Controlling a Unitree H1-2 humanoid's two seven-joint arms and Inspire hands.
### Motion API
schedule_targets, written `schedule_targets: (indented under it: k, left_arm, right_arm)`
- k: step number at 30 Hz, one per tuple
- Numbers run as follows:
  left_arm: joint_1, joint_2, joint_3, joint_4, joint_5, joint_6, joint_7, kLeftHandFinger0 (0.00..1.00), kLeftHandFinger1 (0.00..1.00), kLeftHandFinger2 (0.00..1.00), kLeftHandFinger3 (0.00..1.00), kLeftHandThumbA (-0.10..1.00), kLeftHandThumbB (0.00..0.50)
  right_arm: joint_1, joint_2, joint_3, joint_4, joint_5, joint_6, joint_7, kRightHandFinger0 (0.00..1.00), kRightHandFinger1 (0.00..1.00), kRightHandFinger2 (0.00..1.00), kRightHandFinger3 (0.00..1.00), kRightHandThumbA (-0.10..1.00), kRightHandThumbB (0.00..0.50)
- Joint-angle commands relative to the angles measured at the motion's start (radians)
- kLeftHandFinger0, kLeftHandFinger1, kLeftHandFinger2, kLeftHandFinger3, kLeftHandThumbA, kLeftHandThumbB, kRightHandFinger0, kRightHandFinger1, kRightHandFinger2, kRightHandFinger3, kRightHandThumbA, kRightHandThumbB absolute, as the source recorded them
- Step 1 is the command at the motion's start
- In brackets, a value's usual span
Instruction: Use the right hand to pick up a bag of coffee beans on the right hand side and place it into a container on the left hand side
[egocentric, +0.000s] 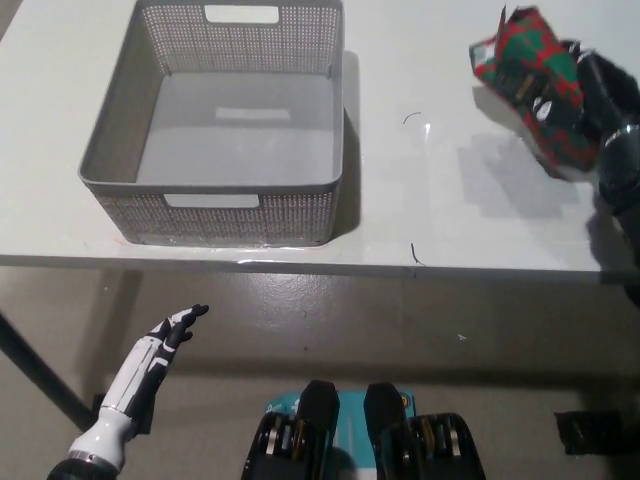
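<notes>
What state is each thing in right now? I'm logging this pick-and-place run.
coffee bag: lifted off the table, gripped, tilted.
right hand: shut on the coffee bag.
container: empty, upright on the table.
left hand: open, resting low, below the table edge.

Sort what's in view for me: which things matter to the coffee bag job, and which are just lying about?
In the job:
coffee bag, red and green
right robot hand, holding it
grey basket

Lying about:
left robot hand, idle below the table edge
</notes>
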Motion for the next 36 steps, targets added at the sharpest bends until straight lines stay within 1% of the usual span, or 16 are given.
schedule_targets:
  k: [1, 3, 5, 6, 10, 13, 15, 17, 22, 23, 24, 25, 27, 28, 33, 36]
  left_arm:
    - [-0.005, 0.014, 0.005, -0.007, 0.003, -0.022, -0.003, 1.0, 1.0, 1.0, 1.0, 1.0, 0.202]
    - [-0.005, 0.015, 0.004, -0.005, 0.011, -0.03, 0.001, 1.0, 1.0, 1.0, 1.0, 1.0, 0.2]
    - [-0.004, 0.016, 0.003, -0.01, 0.016, -0.022, 0.002, 1.0, 1.0, 1.0, 1.0, 1.0, 0.22]
    - [-0.006, 0.016, 0.003, -0.009, 0.011, -0.021, -0.001, 1.0, 1.0, 1.0, 1.0, 1.0, 0.216]
    - [-0.002, 0.014, -0.002, -0.002, 0.018, -0.027, -0.001, 1.0, 1.0, 1.0, 1.0, 1.0, 0.193]
    - [-0.001, 0.013, -0.003, 0.001, 0.018, -0.026, -0.002, 1.0, 1.0, 1.0, 1.0, 1.0, 0.199]
    - [-0.004, 0.012, -0.006, 0.005, 0.023, -0.025, -0.002, 1.0, 1.0, 1.0, 1.0, 1.0, 0.207]
    - [-0.003, 0.012, -0.008, 0.004, 0.025, -0.026, -0.004, 1.0, 1.0, 1.0, 1.0, 1.0, 0.2]
    - [-0.002, 0.011, -0.01, 0.01, 0.019, -0.027, -0.007, 1.0, 1.0, 1.0, 1.0, 1.0, 0.207]
    - [-0.004, 0.008, -0.011, 0.01, 0.017, -0.022, -0.008, 1.0, 1.0, 1.0, 1.0, 1.0, 0.206]
    - [-0.004, 0.008, -0.012, 0.009, 0.019, -0.021, -0.008, 1.0, 1.0, 1.0, 1.0, 1.0, 0.206]
    - [-0.005, 0.01, -0.013, 0.009, 0.021, -0.021, -0.008, 1.0, 1.0, 1.0, 1.0, 1.0, 0.206]
    - [-0.007, 0.011, -0.018, 0.013, 0.03, -0.03, -0.006, 1.0, 1.0, 1.0, 1.0, 1.0, 0.201]
    - [-0.009, 0.011, -0.021, 0.015, 0.033, -0.03, -0.005, 1.0, 1.0, 1.0, 1.0, 1.0, 0.204]
    - [-0.011, 0.011, -0.028, 0.003, 0.025, -0.017, -0.014, 1.0, 1.0, 1.0, 1.0, 1.0, 0.192]
    - [-0.016, 0.016, -0.027, 0.005, 0.022, -0.023, -0.016, 1.0, 1.0, 1.0, 1.0, 1.0, 0.2]
  right_arm:
    - [-0.209, -0.043, -0.045, -0.107, 0.035, -0.067, -0.072, 0.03, 0.62, 0.97, 1.0, -0.1, 0.113]
    - [-0.249, -0.037, -0.055, -0.135, 0.039, -0.056, -0.056, 0.02, 0.57, 0.9, 1.0, -0.1, 0.126]
    - [-0.269, -0.027, -0.056, -0.19, 0.03, -0.046, -0.056, 0.0, 0.49, 0.82, 0.98, -0.1, 0.151]
    - [-0.279, -0.016, -0.061, -0.218, 0.03, -0.038, -0.053, 0.0, 0.48, 0.83, 0.98, -0.1, 0.168]
    - [-0.293, 0.032, -0.052, -0.34, 0.008, -0.003, -0.031, 0.0, 0.32, 0.73, 0.82, -0.1, 0.156]
    - [-0.299, 0.074, -0.043, -0.414, 0.001, 0.04, -0.007, 0.0, 0.37, 0.88, 0.95, -0.1, 0.131]
    - [-0.317, 0.114, -0.026, -0.428, -0.013, 0.034, -0.009, 0.0, 0.35, 0.84, 0.92, -0.1, 0.157]
    - [-0.326, 0.143, -0.015, -0.423, -0.017, 0.011, -0.012, 0.0, 0.36, 0.83, 0.93, -0.1, 0.158]
    - [-0.363, 0.229, -0.002, -0.374, -0.024, 0.023, -0.029, 0.0, 0.35, 0.79, 0.9, -0.1, 0.157]
    - [-0.372, 0.249, -0.004, -0.355, -0.017, 0.017, -0.026, 0.0, 0.25, 0.7, 0.84, -0.1, 0.171]
    - [-0.382, 0.271, -0.004, -0.333, -0.014, 0.012, -0.031, 0.0, 0.19, 0.62, 0.8, -0.1, 0.185]
    - [-0.389, 0.291, -0.004, -0.315, -0.012, 0.012, -0.035, 0.0, 0.19, 0.62, 0.8, -0.1, 0.187]
    - [-0.388, 0.317, -0.008, -0.308, -0.004, 0.012, -0.024, 0.0, 0.22, 0.71, 0.86, -0.1, 0.181]
    - [-0.385, 0.33, -0.01, -0.302, -0.002, 0.011, -0.025, 0.0, 0.26, 0.78, 0.89, -0.1, 0.195]
    - [-0.375, 0.374, -0.003, -0.238, -0.017, -0.021, -0.078, 0.0, 0.26, 0.73, 0.85, -0.1, 0.206]
    - [-0.368, 0.383, 0.004, -0.216, -0.027, -0.004, -0.082, 0.0, 0.29, 0.75, 0.89, -0.1, 0.209]
